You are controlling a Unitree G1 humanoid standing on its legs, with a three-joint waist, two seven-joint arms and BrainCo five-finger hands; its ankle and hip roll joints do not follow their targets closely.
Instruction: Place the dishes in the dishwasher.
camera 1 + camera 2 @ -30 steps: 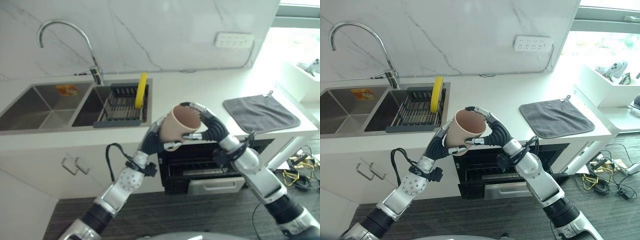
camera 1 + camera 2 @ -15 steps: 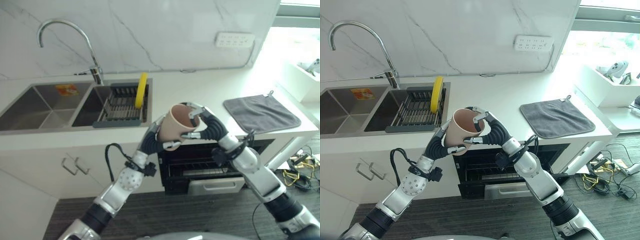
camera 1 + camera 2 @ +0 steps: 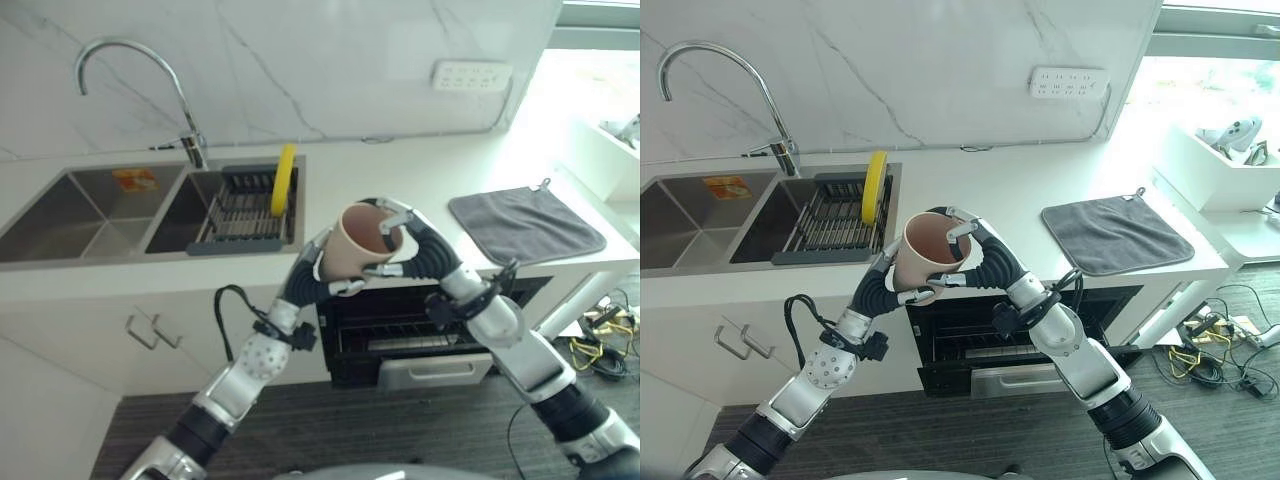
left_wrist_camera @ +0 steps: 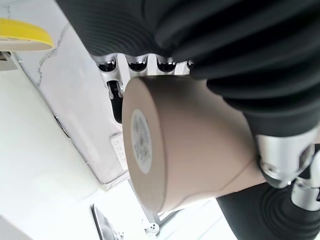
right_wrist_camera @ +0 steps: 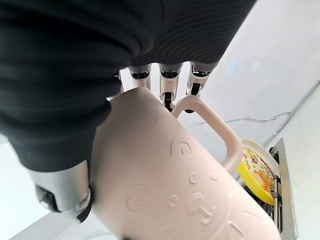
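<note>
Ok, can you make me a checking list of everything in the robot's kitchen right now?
Surface: white counter, with a double sink and tap.
Job's things: pink mug held up between both hands, in front of the counter edge; yellow plate standing on edge in the rack in the sink; dishwasher open below the counter.
Clutter: grey cloth lying flat on the counter.
Hands: left hand curled round the mug; right hand curled round it too, fingers over the rim.
Cables: a tangle on the floor.
Surroundings: marble wall with a socket strip; cupboard handles; window sill.
</note>
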